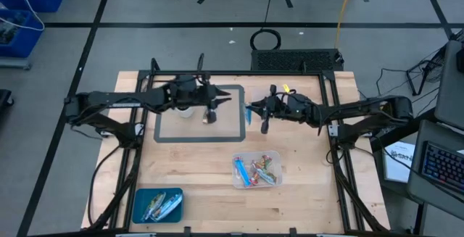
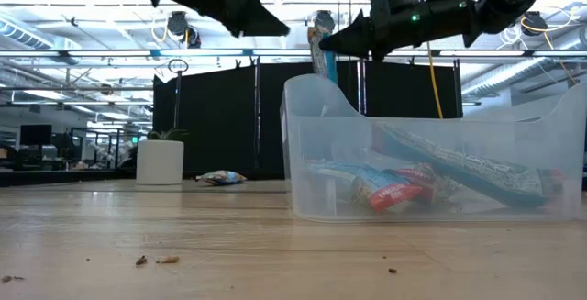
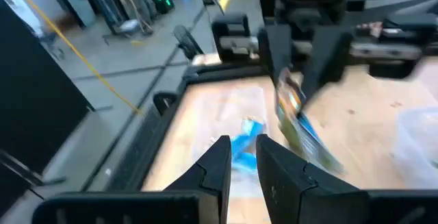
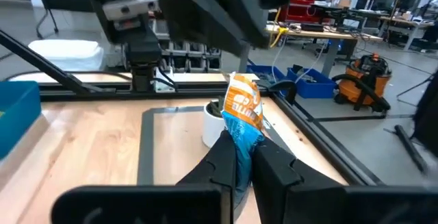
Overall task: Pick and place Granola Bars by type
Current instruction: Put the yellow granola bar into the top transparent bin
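Right hand [image 4: 244,157] grips a blue-orange granola bar [image 4: 243,111] — left hand [image 3: 241,157] nearly closed, holding nothing.

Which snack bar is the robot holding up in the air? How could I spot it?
Find the grey-framed mat at the table's far middle. At its right edge the right gripper pinches one bar upright in the air. Its wrapper is orange on top and blue below; the other bars lie in containers or on the mat.

Three bins on the table: two clear bins [image 1: 257,170] and one blue bin [image 1: 156,204], each holding wrapped granola bars [image 1: 255,169], too overlapped to count. One white cup [image 1: 186,111], one loose bar [image 2: 220,178], one bar [image 4: 243,114] held aloft.
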Robot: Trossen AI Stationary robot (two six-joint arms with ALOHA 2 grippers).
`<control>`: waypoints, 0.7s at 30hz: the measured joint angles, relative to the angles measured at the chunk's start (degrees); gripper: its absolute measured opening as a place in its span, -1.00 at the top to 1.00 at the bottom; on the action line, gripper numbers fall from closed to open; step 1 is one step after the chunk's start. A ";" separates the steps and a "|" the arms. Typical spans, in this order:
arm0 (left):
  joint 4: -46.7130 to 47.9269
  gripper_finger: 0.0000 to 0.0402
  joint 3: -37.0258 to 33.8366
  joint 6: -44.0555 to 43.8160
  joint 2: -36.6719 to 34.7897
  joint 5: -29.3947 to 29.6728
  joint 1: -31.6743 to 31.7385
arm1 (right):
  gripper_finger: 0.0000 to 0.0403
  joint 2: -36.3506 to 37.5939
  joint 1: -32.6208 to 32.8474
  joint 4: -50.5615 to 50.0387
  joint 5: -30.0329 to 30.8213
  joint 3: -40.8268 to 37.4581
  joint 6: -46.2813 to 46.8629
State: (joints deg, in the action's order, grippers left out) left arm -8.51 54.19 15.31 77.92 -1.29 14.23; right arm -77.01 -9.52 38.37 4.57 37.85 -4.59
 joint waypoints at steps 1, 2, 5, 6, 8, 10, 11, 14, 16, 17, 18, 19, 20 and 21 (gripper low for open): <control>1.72 0.62 -0.02 -0.37 -1.07 -0.75 0.28 | 0.90 0.77 0.00 -1.13 0.09 0.01 -0.39; 2.98 0.62 -0.02 -0.48 -1.97 -2.08 0.56 | 0.90 1.45 -0.01 -2.13 0.17 0.00 -0.66; 6.90 0.62 -0.48 -0.45 -4.87 -7.53 1.63 | 0.90 3.50 0.00 -3.93 0.22 -0.02 -0.97; 7.06 0.62 -1.00 -0.38 -5.50 -9.67 1.96 | 0.90 4.24 0.00 -4.42 0.23 -0.02 -1.08; 6.71 0.62 -2.81 -0.40 -7.06 -13.44 2.39 | 0.90 5.51 -0.10 -5.86 0.21 -0.02 -1.46; 5.39 0.62 -5.54 -0.78 -9.15 -15.62 2.99 | 0.90 6.63 -0.13 -7.24 0.29 -0.02 -1.69; 3.96 0.62 -7.08 -1.18 -10.28 -15.81 3.23 | 0.90 7.39 -0.13 -7.99 0.31 -0.02 -1.79; -0.55 0.62 -13.09 -3.79 -14.33 -15.75 4.52 | 0.90 9.14 -0.13 -9.69 0.29 -0.02 -1.93; -4.91 0.62 -17.13 -5.74 -17.11 -15.75 5.29 | 0.90 10.05 -0.13 -11.10 0.29 -0.02 -1.93; -6.67 0.62 -19.29 -6.41 -18.86 -15.75 5.73 | 0.90 10.55 -0.13 -11.81 0.29 -0.02 -1.95; -8.03 0.62 -21.43 -6.69 -20.56 -15.77 6.00 | 0.90 11.01 -0.13 -12.17 0.29 -0.04 -2.04; -9.48 0.62 -23.43 -6.76 -22.20 -15.72 6.19 | 0.90 11.39 -0.13 -12.22 0.29 -0.04 -2.15; -10.51 0.62 -25.34 -6.78 -23.71 -15.67 6.21 | 0.90 12.01 -0.13 -12.86 0.31 -0.04 -2.26; -11.71 0.62 -27.30 -7.01 -25.20 -15.68 6.22 | 0.90 12.54 -0.15 -13.75 0.29 -0.04 -2.46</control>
State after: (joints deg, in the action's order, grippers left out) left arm -20.21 26.89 8.30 52.71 -16.97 20.45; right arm -64.47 -9.67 24.62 4.86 37.80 -7.05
